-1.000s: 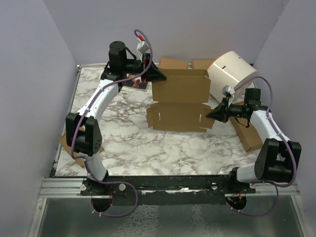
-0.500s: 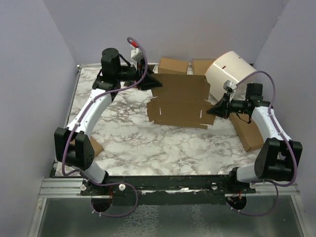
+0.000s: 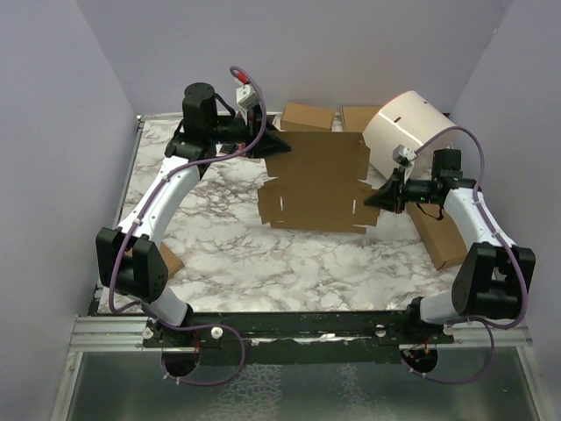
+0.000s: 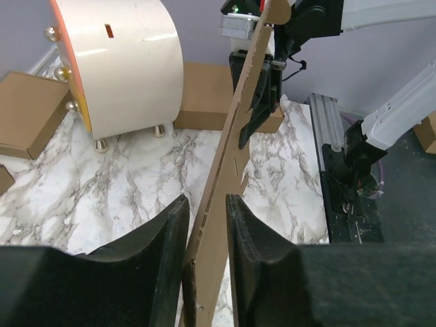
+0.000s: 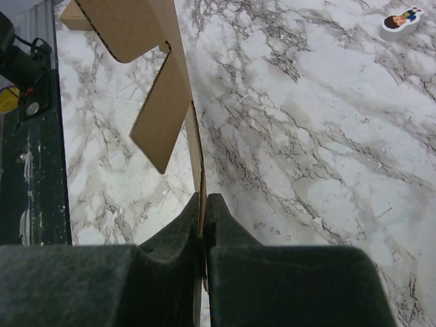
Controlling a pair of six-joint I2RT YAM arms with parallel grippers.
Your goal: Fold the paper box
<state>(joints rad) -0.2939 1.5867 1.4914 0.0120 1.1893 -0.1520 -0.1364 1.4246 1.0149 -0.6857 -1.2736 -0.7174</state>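
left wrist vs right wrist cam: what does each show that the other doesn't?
Left wrist only: white drum, a small box, and the left gripper, open astride the paper box's near edge. Right wrist only: a small cartoon sticker. Both: the paper box edge-on, the right gripper shut on its far edge, and the marble table.

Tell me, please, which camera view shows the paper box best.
The top external view: the paper box shows whole, a spread-out sheet with flaps and tabs. The left wrist view shows it edge-on inside the open left gripper; the right wrist view shows only flaps and the thin edge pinched in the right gripper.
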